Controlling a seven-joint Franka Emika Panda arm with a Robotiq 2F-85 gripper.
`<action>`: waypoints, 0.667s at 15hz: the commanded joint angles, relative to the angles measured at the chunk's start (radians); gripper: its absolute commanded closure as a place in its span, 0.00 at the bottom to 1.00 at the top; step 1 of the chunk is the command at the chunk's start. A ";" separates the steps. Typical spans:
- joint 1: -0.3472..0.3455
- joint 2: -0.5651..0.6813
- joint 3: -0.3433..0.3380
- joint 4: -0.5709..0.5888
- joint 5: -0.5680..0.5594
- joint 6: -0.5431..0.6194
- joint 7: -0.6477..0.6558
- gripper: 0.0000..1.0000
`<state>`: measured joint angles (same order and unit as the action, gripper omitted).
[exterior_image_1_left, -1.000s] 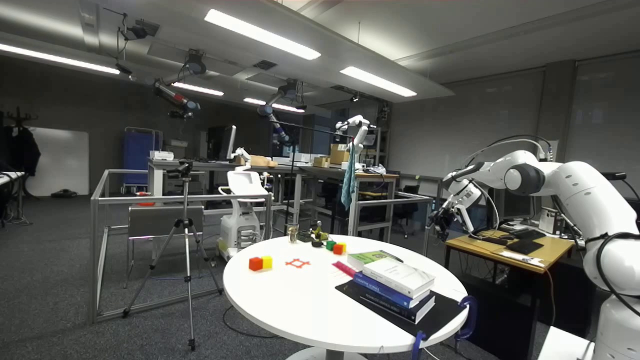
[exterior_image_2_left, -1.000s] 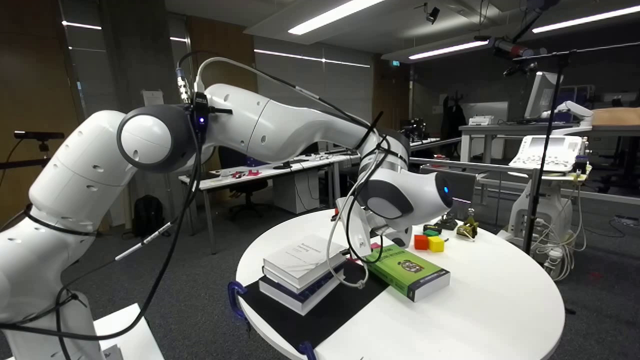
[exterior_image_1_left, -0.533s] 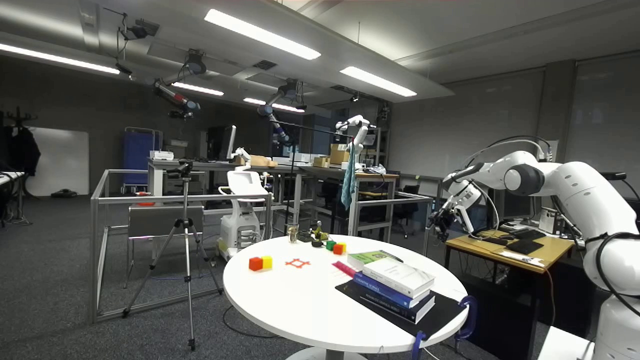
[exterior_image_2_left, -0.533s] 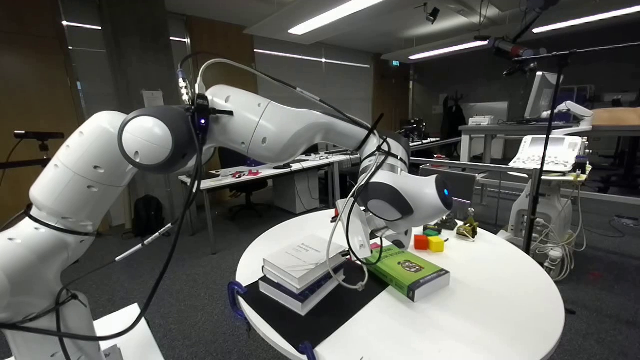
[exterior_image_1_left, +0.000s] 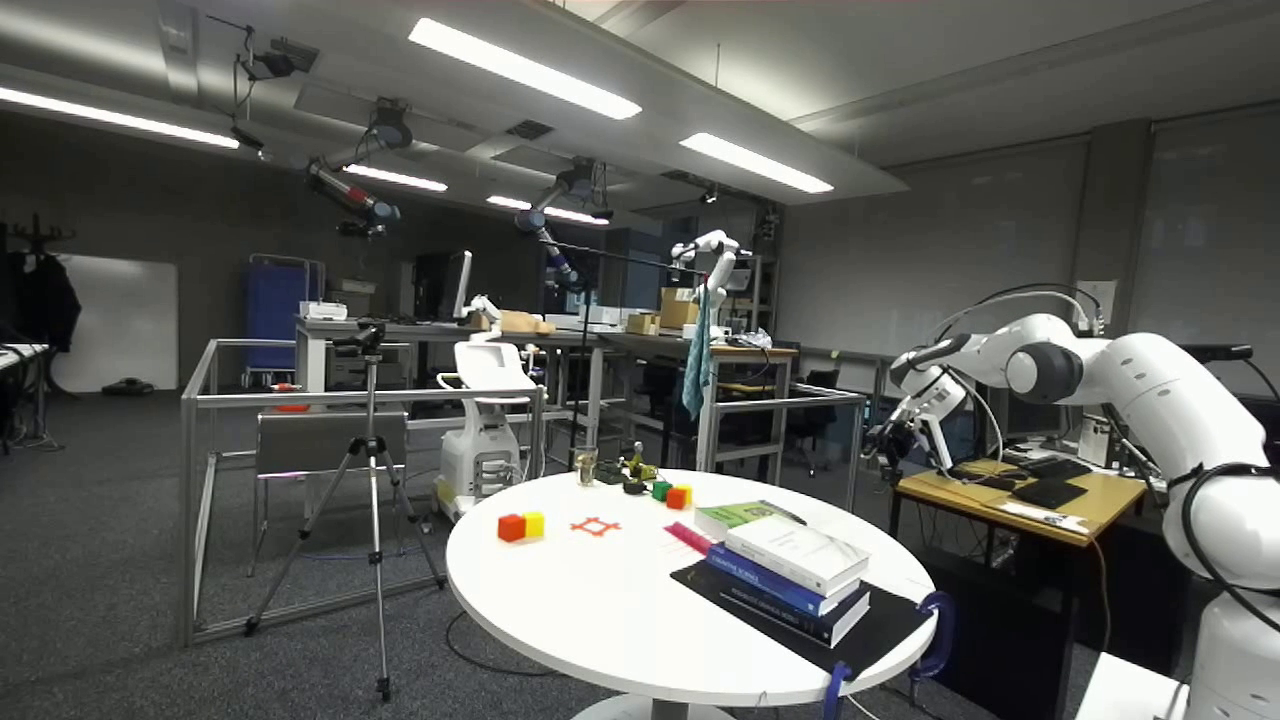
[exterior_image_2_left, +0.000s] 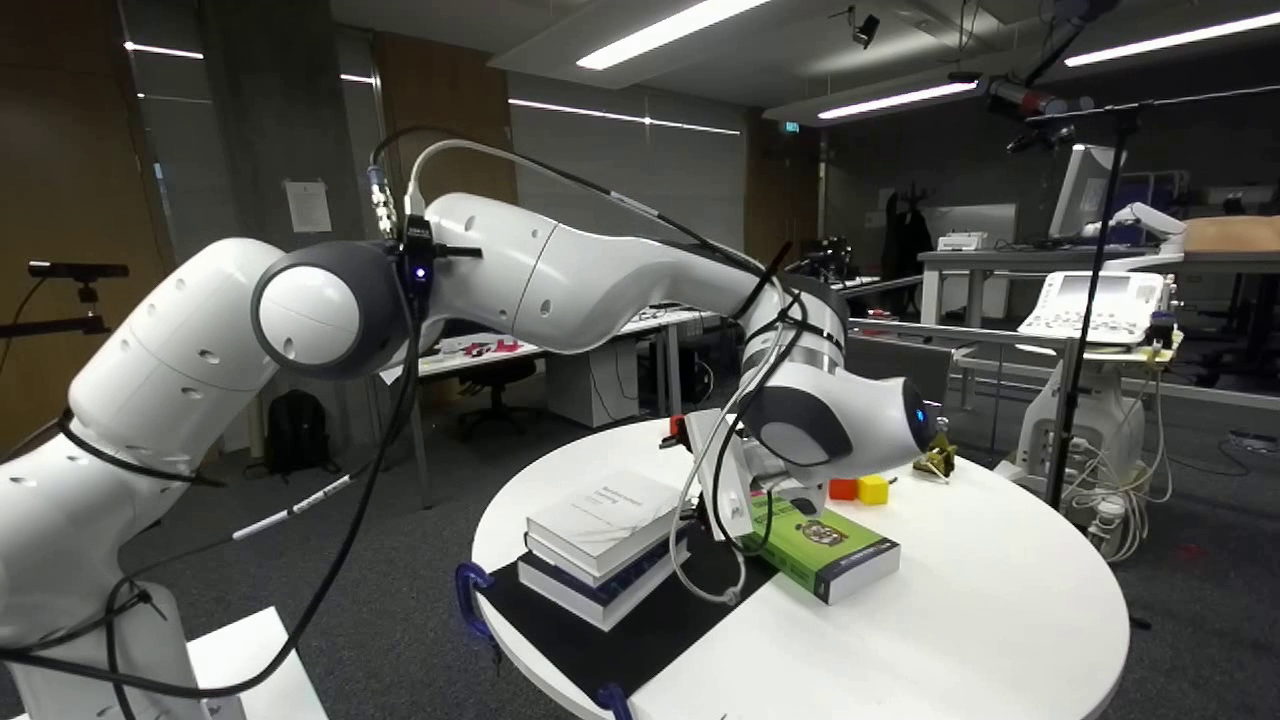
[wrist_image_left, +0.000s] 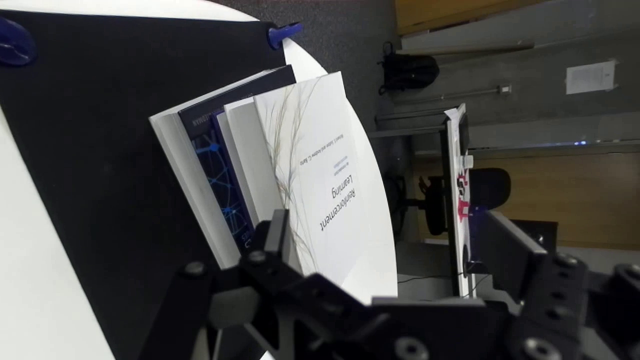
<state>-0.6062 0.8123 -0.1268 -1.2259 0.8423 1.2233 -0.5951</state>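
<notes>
Wrist view: the gripper stands spread, nothing yet in its grip. The white book tops a three-book stack near the clamped edge of the tabletop; in an exterior view the green book lies off the stack.

Three stacked books, white uppermost

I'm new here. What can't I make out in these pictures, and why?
White book: part of its lower end, behind the pincer in the wrist view.
Green book: one end, behind the arm in an exterior view.
One red block: its top, behind the arm in an exterior view.
One blue clamp: cut off by the left edge of the wrist view.
Paper: its writing, too small to read in the wrist view.
</notes>
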 joint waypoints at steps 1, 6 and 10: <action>-0.064 0.088 0.053 0.120 0.051 -0.088 -0.012 0.00; -0.095 0.166 0.093 0.152 0.185 -0.049 -0.033 0.00; -0.086 0.236 0.103 0.197 0.204 -0.059 -0.045 0.00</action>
<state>-0.6822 0.9889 -0.0478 -1.0993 1.0227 1.1890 -0.6353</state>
